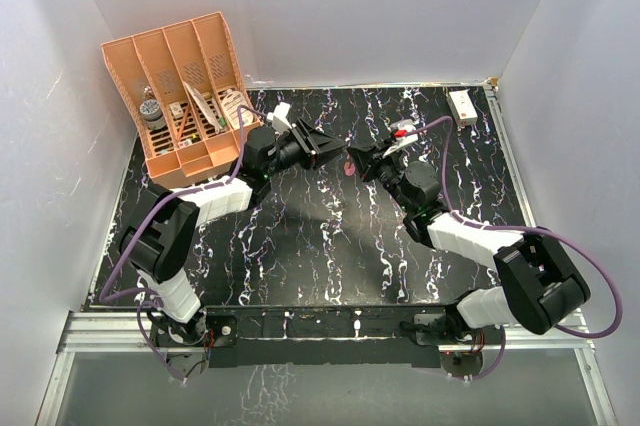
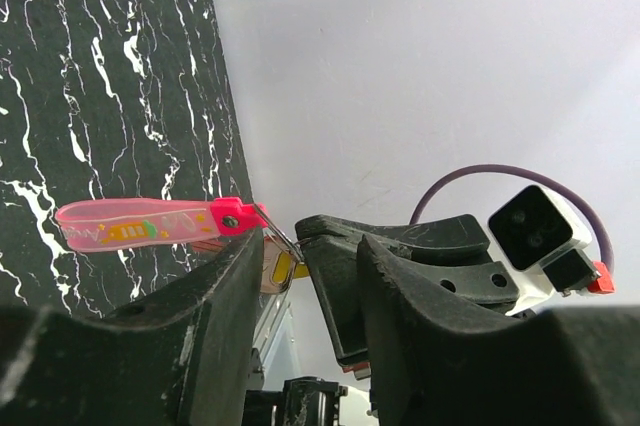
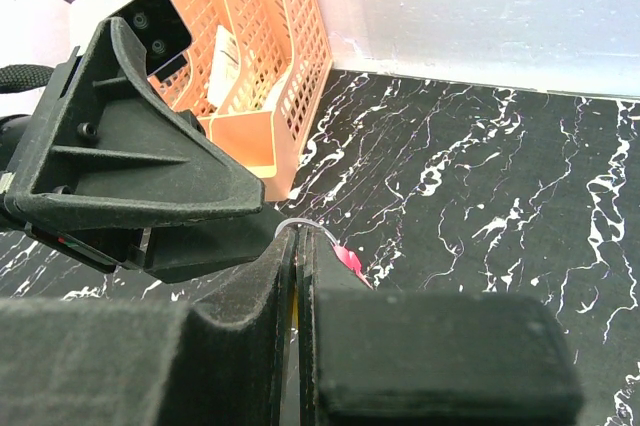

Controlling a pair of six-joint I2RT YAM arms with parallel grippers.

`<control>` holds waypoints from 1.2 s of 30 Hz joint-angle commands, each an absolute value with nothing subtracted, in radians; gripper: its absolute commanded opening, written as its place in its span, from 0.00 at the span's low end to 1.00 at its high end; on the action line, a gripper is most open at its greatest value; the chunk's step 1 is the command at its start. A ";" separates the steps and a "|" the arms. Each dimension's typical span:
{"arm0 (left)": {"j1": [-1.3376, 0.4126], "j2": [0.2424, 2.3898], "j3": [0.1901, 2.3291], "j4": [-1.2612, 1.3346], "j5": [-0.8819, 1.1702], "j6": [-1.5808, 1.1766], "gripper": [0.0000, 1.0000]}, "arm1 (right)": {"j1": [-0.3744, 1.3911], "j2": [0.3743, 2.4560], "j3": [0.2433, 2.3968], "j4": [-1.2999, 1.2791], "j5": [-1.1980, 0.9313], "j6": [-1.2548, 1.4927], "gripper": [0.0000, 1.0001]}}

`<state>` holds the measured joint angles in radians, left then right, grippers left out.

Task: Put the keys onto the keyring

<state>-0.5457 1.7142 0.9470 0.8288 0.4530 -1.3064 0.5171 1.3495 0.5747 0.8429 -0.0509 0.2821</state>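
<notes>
Pink and limp, the keyring (image 2: 150,226) dangles by its wire ring (image 2: 283,238) between the two arms, above the black table (image 1: 300,246). The right gripper (image 3: 297,246) is pinched almost flat on a yellow sliver, which I judge to be the key (image 2: 283,268), right at the ring for threading. The left gripper (image 2: 318,251) stands spread, grasping nothing visible, and crowds close, probably to steady the ring.
</notes>
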 commanded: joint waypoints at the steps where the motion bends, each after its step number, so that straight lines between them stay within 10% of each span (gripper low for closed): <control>1: -0.550 1.722 0.951 0.886 0.471 -1.323 0.39 | 0.525 1.352 0.577 0.928 -0.055 0.267 0.00; 13: -0.552 1.741 0.943 0.911 0.478 -1.335 0.34 | 0.536 1.348 0.575 0.927 -0.067 0.269 0.00; 23: -0.552 1.753 0.939 0.949 0.489 -1.351 0.00 | 0.541 1.344 0.574 0.922 -0.052 0.273 0.00; 36: -0.550 1.781 0.897 1.089 0.538 -1.402 0.00 | 0.541 1.315 0.586 0.867 0.017 0.297 0.00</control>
<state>-0.5453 1.7790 0.9146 0.9874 0.4667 -1.3785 0.5373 1.3491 0.5739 0.8413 -0.0269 0.2943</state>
